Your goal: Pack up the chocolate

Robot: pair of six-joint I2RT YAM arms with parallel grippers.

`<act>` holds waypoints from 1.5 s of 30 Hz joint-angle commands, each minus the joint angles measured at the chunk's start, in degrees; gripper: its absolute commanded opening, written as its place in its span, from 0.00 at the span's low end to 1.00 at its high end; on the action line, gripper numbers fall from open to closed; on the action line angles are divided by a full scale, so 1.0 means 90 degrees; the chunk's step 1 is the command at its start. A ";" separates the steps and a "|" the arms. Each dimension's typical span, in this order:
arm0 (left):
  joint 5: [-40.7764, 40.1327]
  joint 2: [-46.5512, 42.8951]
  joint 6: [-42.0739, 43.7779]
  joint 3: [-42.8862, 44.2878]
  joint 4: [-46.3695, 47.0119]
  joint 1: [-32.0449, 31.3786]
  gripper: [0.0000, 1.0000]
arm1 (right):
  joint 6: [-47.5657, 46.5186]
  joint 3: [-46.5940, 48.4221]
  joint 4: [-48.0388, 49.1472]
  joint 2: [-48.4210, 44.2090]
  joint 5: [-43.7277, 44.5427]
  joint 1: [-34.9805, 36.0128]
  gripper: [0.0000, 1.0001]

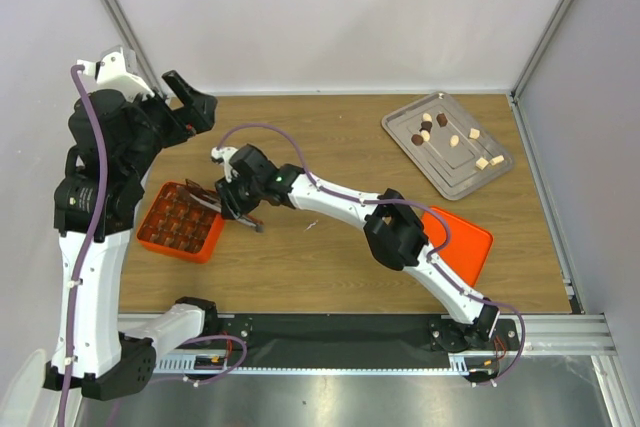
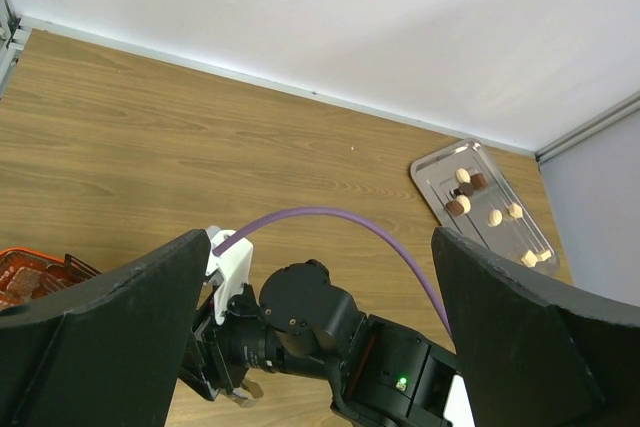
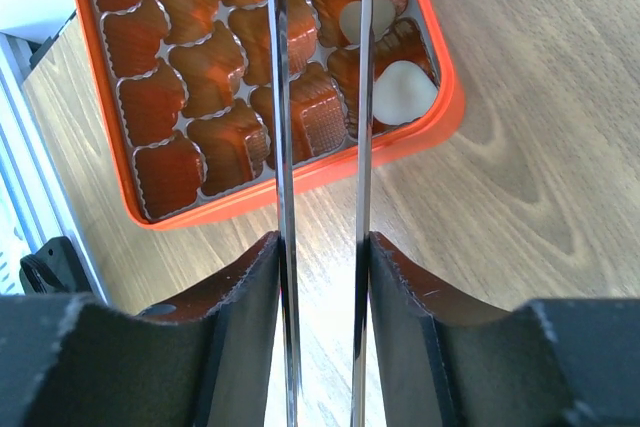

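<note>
Several pieces of chocolate (image 1: 447, 135) lay loose on the metal tray (image 1: 400, 129) at the worktop's (image 1: 330, 267) far right, well apart from the right pincer (image 3: 322, 247). That pincer was clenched on thin tongs (image 3: 283, 147) above the orange box (image 3: 110, 182), where two cream pieces (image 3: 403, 92) sat. Light, smooth and easily marred, each probably wanted a gentle nip across its sides. The left pincer (image 1: 192, 99) hung released.
</note>
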 commanded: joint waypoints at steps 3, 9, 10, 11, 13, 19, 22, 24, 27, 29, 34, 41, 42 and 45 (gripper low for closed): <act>0.0043 -0.0024 0.0116 0.0070 0.0195 0.0052 1.00 | -0.0141 0.0278 0.0305 -0.0125 0.0097 0.0024 0.44; 0.0063 0.0015 0.0136 0.0285 0.0078 0.0052 1.00 | -0.0180 0.0416 0.0227 -0.0515 0.0205 0.0004 0.42; 0.0082 0.0044 0.0136 0.0324 0.0059 0.0052 1.00 | -0.0180 0.0377 0.0217 -0.0603 0.0253 -0.0005 0.41; 0.0092 0.0054 0.0136 0.0373 0.0049 0.0052 1.00 | -0.0190 0.0309 0.0227 -0.0730 0.0283 -0.0005 0.41; 0.0170 0.0103 0.0097 0.0471 0.0010 0.0052 1.00 | -0.0209 -0.0003 0.0324 -0.1120 0.0361 -0.0025 0.41; 0.0268 0.0083 0.0029 0.0520 0.0010 0.0052 1.00 | -0.0170 -0.0599 0.0169 -0.1998 0.0692 -0.0152 0.41; 0.0239 0.0093 0.0087 0.0491 -0.0068 0.0052 1.00 | -0.0248 -0.1145 -0.0222 -0.2448 0.1219 -0.0317 0.40; 0.0229 0.0103 0.0107 0.0442 -0.0136 0.0052 1.00 | -0.0268 -0.1955 -0.0445 -0.3073 0.1657 -0.0531 0.40; 0.0316 0.0006 0.0107 0.0199 -0.0098 0.0052 1.00 | -0.0171 -0.3201 -0.0661 -0.4019 0.2166 -0.1283 0.40; 0.0500 -0.0034 0.0087 0.0062 -0.0029 0.0052 1.00 | -0.0161 -0.3752 -0.0739 -0.4643 0.2362 -0.2005 0.41; 0.0697 -0.0082 0.0009 -0.0329 0.0185 0.0052 1.00 | -0.0277 -0.4982 -0.0975 -0.5281 0.2198 -0.3577 0.42; 0.0863 -0.0102 -0.0040 -0.0671 0.0352 0.0052 1.00 | -0.0492 -0.5102 -0.1033 -0.5185 0.1719 -0.5170 0.44; 0.0873 -0.0112 -0.0030 -0.0720 0.0361 0.0052 1.00 | -0.0483 -0.5073 -0.1091 -0.5155 0.1535 -0.5423 0.45; 0.0873 -0.0131 -0.0040 -0.0798 0.0390 0.0052 1.00 | -0.0357 -0.5014 -0.1247 -0.4950 0.1649 -0.5717 0.46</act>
